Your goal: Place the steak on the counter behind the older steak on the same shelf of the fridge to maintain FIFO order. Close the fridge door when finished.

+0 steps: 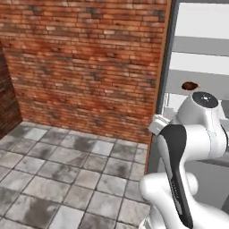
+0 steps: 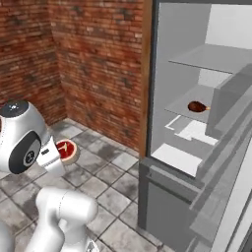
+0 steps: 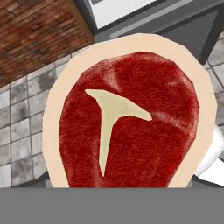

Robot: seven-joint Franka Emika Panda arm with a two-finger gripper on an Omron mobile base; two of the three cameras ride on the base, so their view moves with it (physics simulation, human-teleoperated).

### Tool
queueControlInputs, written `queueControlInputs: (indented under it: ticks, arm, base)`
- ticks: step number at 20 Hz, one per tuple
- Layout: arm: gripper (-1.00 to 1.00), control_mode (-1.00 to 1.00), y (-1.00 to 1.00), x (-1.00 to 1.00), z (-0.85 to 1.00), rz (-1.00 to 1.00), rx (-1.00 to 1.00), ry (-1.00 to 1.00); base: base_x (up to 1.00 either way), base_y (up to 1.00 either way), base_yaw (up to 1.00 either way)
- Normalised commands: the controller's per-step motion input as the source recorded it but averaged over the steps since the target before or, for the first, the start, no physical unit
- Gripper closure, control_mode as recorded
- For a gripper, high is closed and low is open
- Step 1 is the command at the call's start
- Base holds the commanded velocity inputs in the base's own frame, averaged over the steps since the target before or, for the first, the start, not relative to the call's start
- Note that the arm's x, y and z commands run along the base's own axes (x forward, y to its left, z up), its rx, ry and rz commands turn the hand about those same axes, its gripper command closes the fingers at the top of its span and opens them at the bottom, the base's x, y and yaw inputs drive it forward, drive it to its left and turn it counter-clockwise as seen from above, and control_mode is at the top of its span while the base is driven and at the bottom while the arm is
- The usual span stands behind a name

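The steak [image 3: 131, 118], bright red with a cream fat rim and a pale T-shaped bone, sits right in front of the hand camera. In the right base view the steak [image 2: 67, 150] hangs in the air above the floor, left of the fridge [image 2: 165, 202], held at the end of my arm. My gripper [image 2: 61, 153] is shut on it, its fingers hidden behind the meat. The older steak [image 2: 197, 106] [image 1: 189, 86], a dark brown lump, lies on the middle shelf [image 2: 179, 107] inside. The fridge door [image 2: 230, 162] stands open at the right. The counter is out of view.
A brick wall [image 2: 93, 64] and a grey tiled floor [image 1: 67, 174] lie left of the fridge. A brown wood panel [image 2: 146, 74] frames the fridge's left side. The door's inner bins [image 2: 229, 106] jut in front of the shelves on the right.
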Motion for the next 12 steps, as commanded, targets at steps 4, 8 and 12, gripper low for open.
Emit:
queueControlInputs:
  ticks: [4, 8, 12]
  arm:
    - [1.00, 1.00, 0.00, 0.00, 0.00, 0.00, 0.00, 0.00]
    - [1.00, 1.00, 0.00, 0.00, 0.00, 0.00, 0.00, 0.00]
    - [1.00, 1.00, 0.00, 0.00, 0.00, 0.00, 0.00, 0.00]
  base:
    - [0.99, -0.21, -0.41]
    - [0.80, -0.39, -0.39]
    - [0.38, -0.13, -0.49]
